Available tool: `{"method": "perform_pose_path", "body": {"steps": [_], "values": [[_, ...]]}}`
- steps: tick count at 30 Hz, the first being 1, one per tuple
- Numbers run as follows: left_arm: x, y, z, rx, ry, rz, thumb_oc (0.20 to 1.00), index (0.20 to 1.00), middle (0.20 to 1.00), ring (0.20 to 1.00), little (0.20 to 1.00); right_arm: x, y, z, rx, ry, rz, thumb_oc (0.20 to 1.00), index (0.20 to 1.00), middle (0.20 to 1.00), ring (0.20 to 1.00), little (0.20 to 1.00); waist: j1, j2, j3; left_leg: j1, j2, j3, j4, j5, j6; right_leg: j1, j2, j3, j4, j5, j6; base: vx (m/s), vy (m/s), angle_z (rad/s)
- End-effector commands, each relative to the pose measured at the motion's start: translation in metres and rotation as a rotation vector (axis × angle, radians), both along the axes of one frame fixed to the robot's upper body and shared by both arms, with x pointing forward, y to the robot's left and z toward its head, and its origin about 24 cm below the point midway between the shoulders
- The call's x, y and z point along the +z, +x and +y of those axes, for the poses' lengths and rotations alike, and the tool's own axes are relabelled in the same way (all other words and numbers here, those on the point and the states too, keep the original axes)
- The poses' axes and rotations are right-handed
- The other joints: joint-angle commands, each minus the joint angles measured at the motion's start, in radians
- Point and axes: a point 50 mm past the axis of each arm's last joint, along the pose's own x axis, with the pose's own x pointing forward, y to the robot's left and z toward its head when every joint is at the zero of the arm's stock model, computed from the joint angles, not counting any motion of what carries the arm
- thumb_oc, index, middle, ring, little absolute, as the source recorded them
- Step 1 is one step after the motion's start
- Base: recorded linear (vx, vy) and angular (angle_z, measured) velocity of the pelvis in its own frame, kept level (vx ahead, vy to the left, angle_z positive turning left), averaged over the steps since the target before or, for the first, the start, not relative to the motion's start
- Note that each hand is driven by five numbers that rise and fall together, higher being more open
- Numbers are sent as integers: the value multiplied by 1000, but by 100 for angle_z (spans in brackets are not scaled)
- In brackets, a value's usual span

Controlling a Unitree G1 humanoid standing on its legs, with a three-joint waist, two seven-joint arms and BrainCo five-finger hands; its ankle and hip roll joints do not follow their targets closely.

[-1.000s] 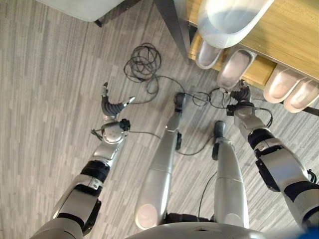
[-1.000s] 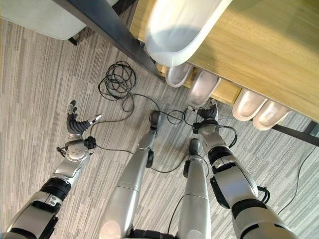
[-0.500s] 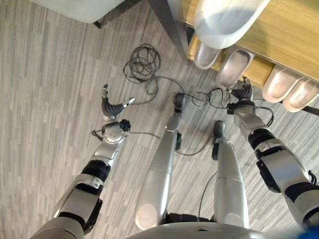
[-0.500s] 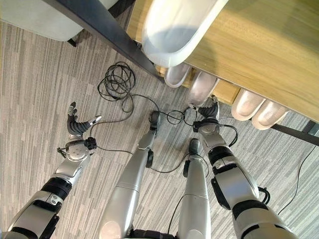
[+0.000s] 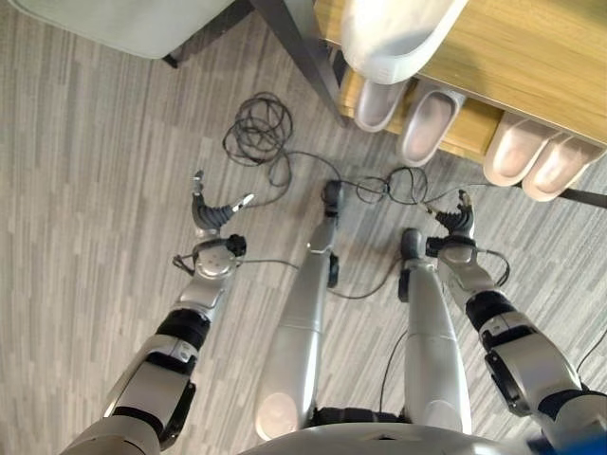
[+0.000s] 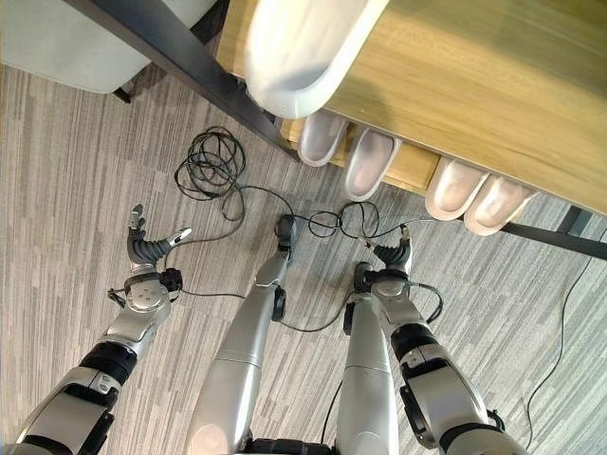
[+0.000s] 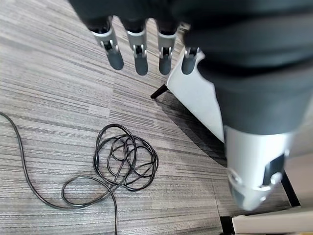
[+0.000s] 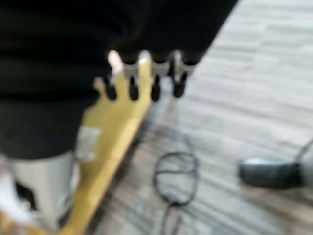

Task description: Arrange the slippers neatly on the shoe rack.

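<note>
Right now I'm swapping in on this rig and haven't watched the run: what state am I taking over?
Left hand: open, empty, over the floor, away from the rack.
Right hand: open, empty, just short of the shoe rack.
Slippers: four on the lower shelf, heels out, as a left pair and a right pair; one large slipper lies on the top shelf.
Done: no slipper lies on the floor in view.
Left: check that the pairs sit even; straighten the top one if needed.
</note>
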Motion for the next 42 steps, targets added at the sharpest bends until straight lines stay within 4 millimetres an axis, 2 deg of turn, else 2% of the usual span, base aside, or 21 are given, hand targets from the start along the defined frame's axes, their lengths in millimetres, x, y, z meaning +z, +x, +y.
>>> {"method": "perform_pose_path", "body": {"steps": [1, 7, 10, 16, 24, 33, 42], "values": [[-5, -1, 6, 39, -11, 18, 1000, 1000, 1000, 1000, 1000, 2, 4, 2, 96, -10, 13, 1000, 1000, 1000, 1000, 1000, 8, 27, 2, -30, -41, -8, 74, -176, -14, 51, 1, -19, -74, 78, -30, -12, -16, -4], [1, 1, 7, 12, 20, 3, 1000, 1000, 1000, 1000, 1000, 10, 15, 4, 148, -51, 36, 1000, 1000, 1000, 1000, 1000, 20, 34, 2, -35, -40, -7, 73, -173, -14, 42, 2, -20, -69, 81, -30, 2, -3, 1], [7, 2, 9, -7, 31, -21, 1000, 1000, 1000, 1000, 1000, 28, 29, 4, 190, -98, 35, 1000, 1000, 1000, 1000, 1000, 37, 41, 2, -40, -41, -9, 78, -172, -15, 40, 2, -22, -66, 79, -31, 6, -10, 1], [11, 0, 12, -24, 31, -40, 1000, 1000, 1000, 1000, 1000, 50, 42, 3, 225, -123, 5, 1000, 1000, 1000, 1000, 1000, 58, 48, 2, -47, -44, -13, 86, -172, -16, 36, 2, -30, -59, 75, -33, 9, -6, 3], [13, 0, 12, -44, 31, -46, 1000, 1000, 1000, 1000, 1000, 53, 46, -2, 230, -115, 31, 1000, 1000, 1000, 1000, 1000, 70, 52, 2, -53, -46, -18, 88, -170, -17, 29, 3, -35, -52, 72, -34, 2, -2, 0], [6, -2, 20, -7, 1, -23, 1000, 1000, 1000, 1000, 1000, 58, 45, -21, 91, -90, 9, 1000, 1000, 1000, 1000, 1000, 73, 62, 2, -55, -46, -16, 83, -167, -16, 28, 3, -38, -48, 66, -36, 0, 0, 0], [10, 1, 16, -33, 16, -29, 1000, 1000, 1000, 1000, 1000, 60, 48, -15, 150, -78, 23, 1000, 1000, 1000, 1000, 1000, 76, 67, 2, -54, -47, -17, 78, -163, -17, 23, 6, -36, -43, 63, -39, 0, 0, 0]]}}
